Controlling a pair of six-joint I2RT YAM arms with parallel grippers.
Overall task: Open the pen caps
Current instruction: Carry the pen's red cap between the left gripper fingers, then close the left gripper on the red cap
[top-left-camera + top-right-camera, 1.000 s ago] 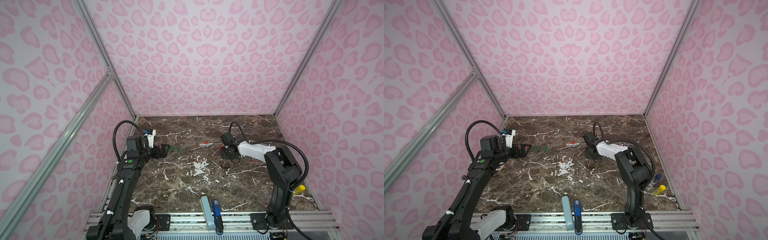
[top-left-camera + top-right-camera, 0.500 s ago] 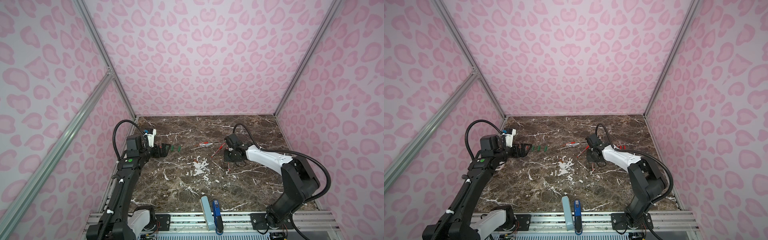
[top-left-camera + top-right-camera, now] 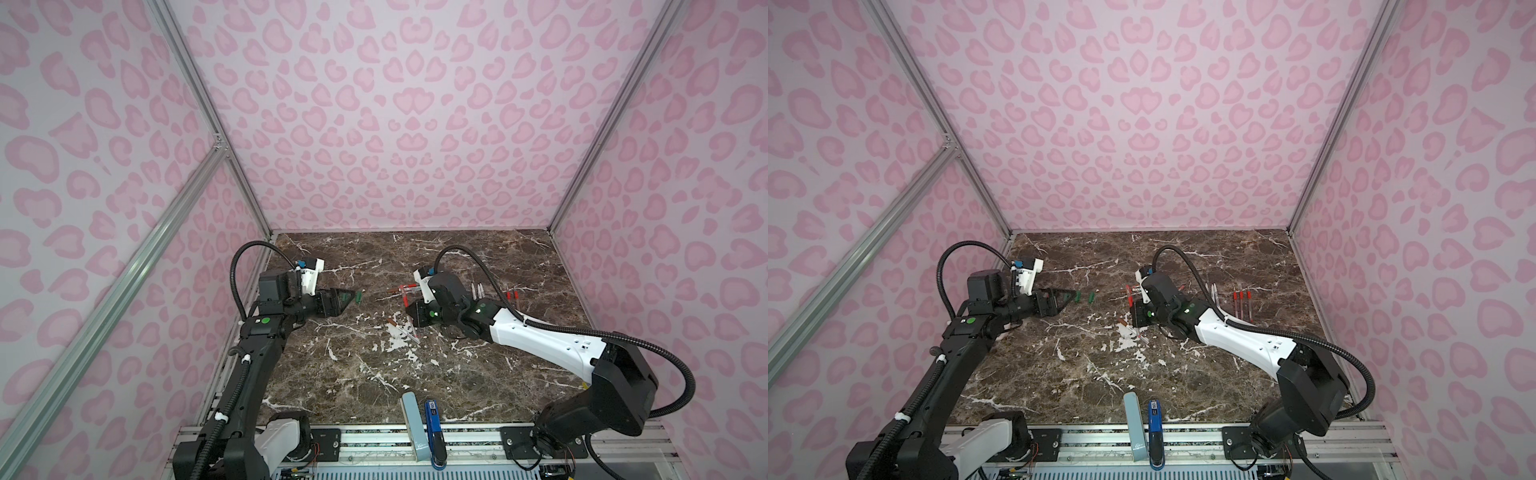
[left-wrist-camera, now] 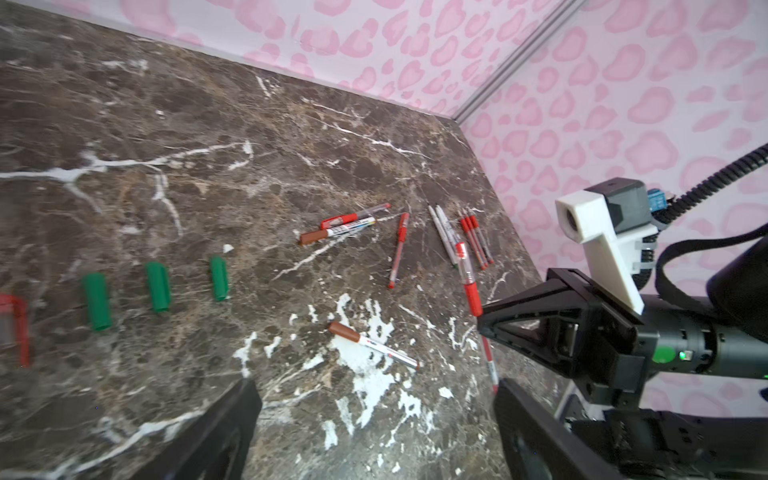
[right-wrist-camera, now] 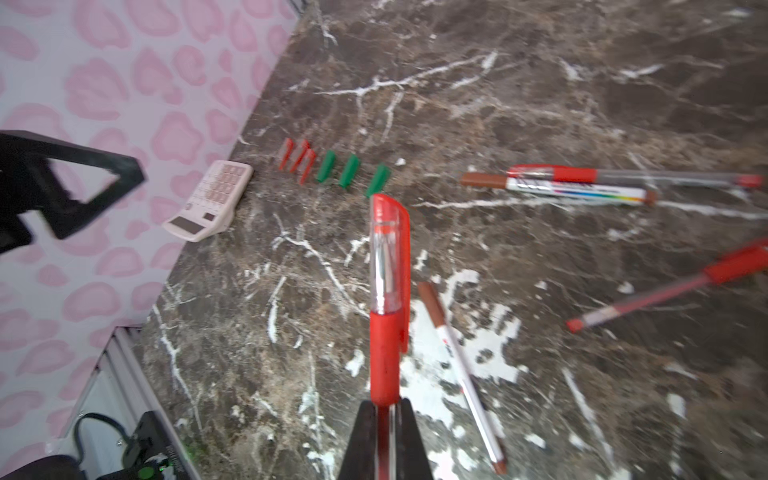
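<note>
so the right tool (image 5: 387,409) is clenched on a red pen (image 5: 388,291), pinching the barrel just behind the red grip bit, which leaves the whole cap end poking out free toward the left. My guess is that's on purpose: hold the body, leave the cap for the other arm to pull. The left tool (image 4: 374,395) is spread wide with nothing in it, over the far-left part of the bench (image 4: 208,124), facing the pen but well apart from it

Pulled caps look sorted: three green caps (image 4: 158,286) in a row just right of the left tool, red caps (image 5: 297,160) left of those, beside a calculator (image 5: 208,201) at the left wall. Pens that look uncapped (image 3: 1241,305) are parked far right, out of the way

Room-wise the gap between the tools is open, but a brown-capped marker (image 4: 372,345) lies on the bench just beside the held pen, and two more capped pens (image 4: 340,226) sit a bit farther back. The near half is bare apart from a pale bar (image 3: 411,419) and a blue stapler thing (image 3: 432,428) at the near edge, and a yellow thing mostly hidden behind the right arm
</note>
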